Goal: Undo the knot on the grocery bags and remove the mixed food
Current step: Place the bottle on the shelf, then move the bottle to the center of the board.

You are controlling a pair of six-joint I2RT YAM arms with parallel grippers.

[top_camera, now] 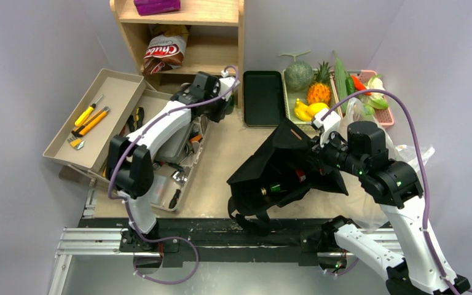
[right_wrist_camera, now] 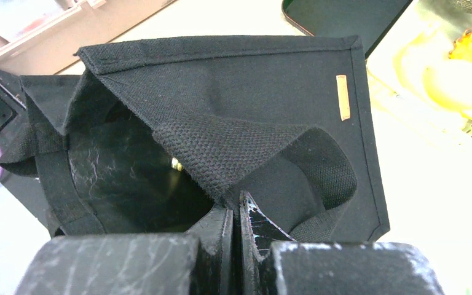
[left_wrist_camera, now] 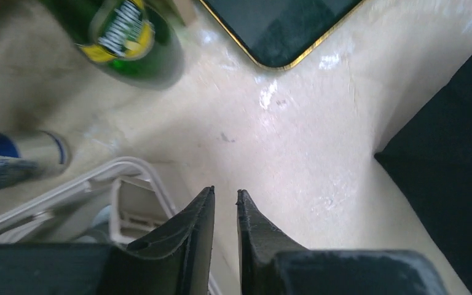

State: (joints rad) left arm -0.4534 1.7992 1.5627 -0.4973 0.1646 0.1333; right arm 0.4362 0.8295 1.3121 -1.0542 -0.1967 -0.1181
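Note:
The black cloth grocery bag (top_camera: 283, 169) lies slumped in the middle of the table, its mouth towards the arms. My right gripper (right_wrist_camera: 233, 200) is shut on a folded flap of its rim (right_wrist_camera: 221, 153), lifting it so the dark inside shows. A clear plastic bag (top_camera: 409, 153) lies behind the right arm. Melon (top_camera: 298, 75), cucumber (top_camera: 340, 77), peppers (top_camera: 357, 82) and yellow fruit (top_camera: 307, 110) sit in trays at the back. A chip packet (top_camera: 165, 52) is on the shelf. My left gripper (left_wrist_camera: 225, 193) hovers over bare table with a narrow empty gap, near a green bottle (left_wrist_camera: 129, 37).
A flat black tray (top_camera: 262, 97) lies beside the wooden shelf (top_camera: 221, 24). A beige tray (top_camera: 107, 92) with yellow-handled tools sits at the far left, and an open beige toolbox under the left arm. A blue and white can (left_wrist_camera: 18, 157) lies left of the left gripper.

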